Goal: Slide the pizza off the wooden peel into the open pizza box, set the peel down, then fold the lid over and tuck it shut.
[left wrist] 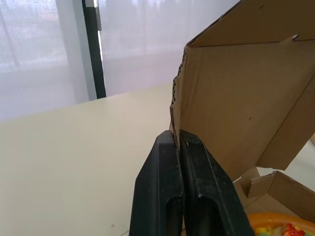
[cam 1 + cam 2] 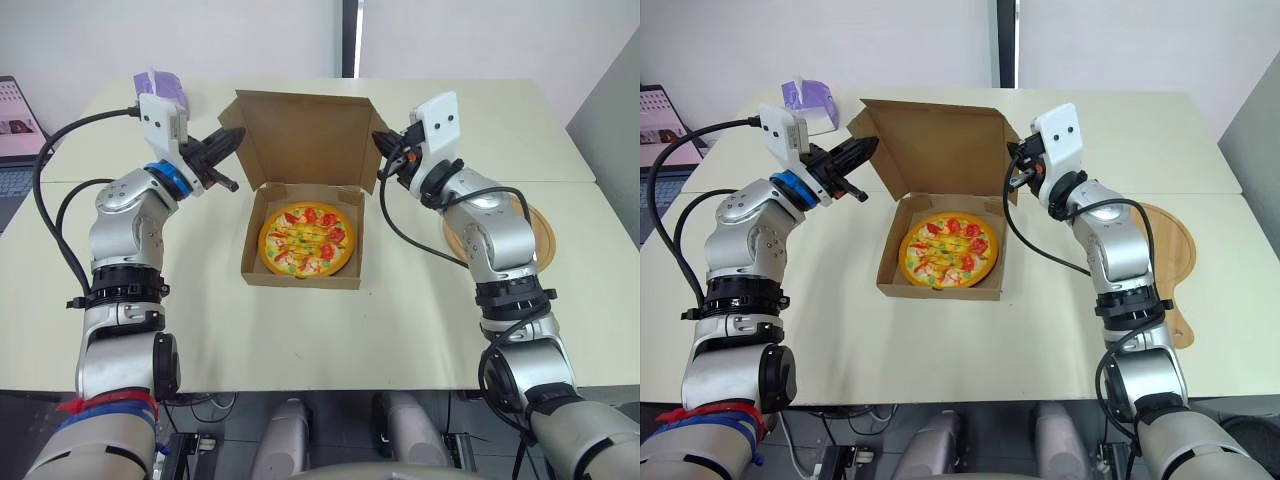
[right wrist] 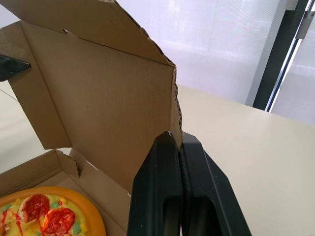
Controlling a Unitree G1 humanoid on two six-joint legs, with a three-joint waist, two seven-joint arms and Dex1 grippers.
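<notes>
A: State of left gripper [image 2: 228, 139]?
B: Black fingers pressed together, pinching left side flap of lid [image 2: 300, 135]. Corrugated edge rising straight off fingertips [image 1: 170, 142] in wrist view.
A: Lie of lid?
B: Upright, hinged at back of pizza box [image 2: 300, 278], spanning between both sets of fingers. Long axis side to side, parallel to line joining the tips. Plain brown cardboard, matte, folded flaps at both sides.
A: Contents?
B: Round pizza [image 2: 307, 240] already flat inside box, glossy, red and yellow toppings. Below the fingers and toward the robot from them.
A: State of right gripper [image 3: 175, 135]?
B: Mirror image. Fingers closed on lid's right edge, just under the top corner.
A: And wooden peel [image 2: 1165, 250]?
B: Flat on table [image 2: 400, 320], outboard of the right fingers, well apart from box. Round blade, pale grain.
A: Step?
B: Likely lid fold. Neither arm nearer, one per side. Calls for swinging lid down and toward robot over pizza, then tucking front flap. Risk: thin flap buckling in pinch.
</notes>
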